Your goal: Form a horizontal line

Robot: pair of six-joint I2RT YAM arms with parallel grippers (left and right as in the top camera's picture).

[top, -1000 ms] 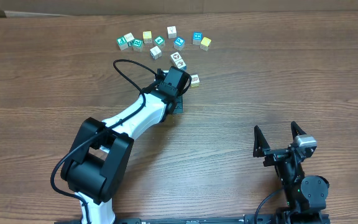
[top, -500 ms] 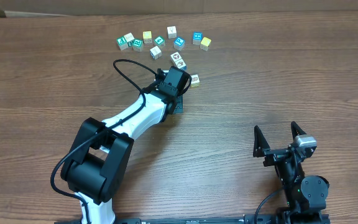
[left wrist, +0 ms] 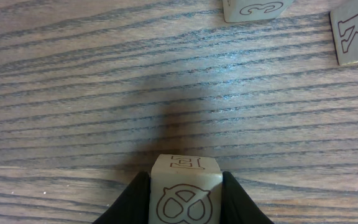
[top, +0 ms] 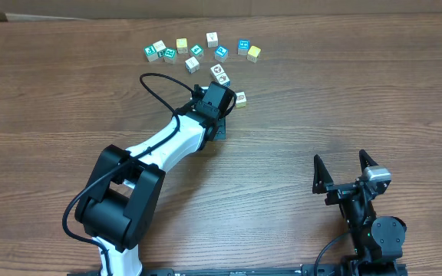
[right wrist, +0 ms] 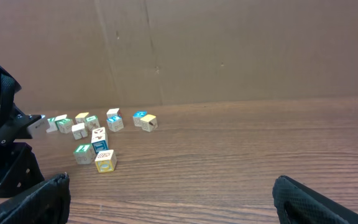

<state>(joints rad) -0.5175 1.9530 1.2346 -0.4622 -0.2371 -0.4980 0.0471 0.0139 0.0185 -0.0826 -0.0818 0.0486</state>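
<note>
My left gripper is shut on a pale cube with a pretzel drawing and a letter E, low over the wood. Ahead of it lie a cube marked 3 and a cube marked Y. The horizontal line is a short run of a white, a blue-edged and a yellow cube, with a green-topped cube beside it. Overhead, its white, blue-edged and yellow cubes all show beside the left gripper. I cannot tell whether they touch. My right gripper is open and empty near the front edge.
Several loose cubes, many teal-faced, lie in an arc at the back of the table. A cardboard wall stands behind the table. The left arm stretches diagonally across the middle.
</note>
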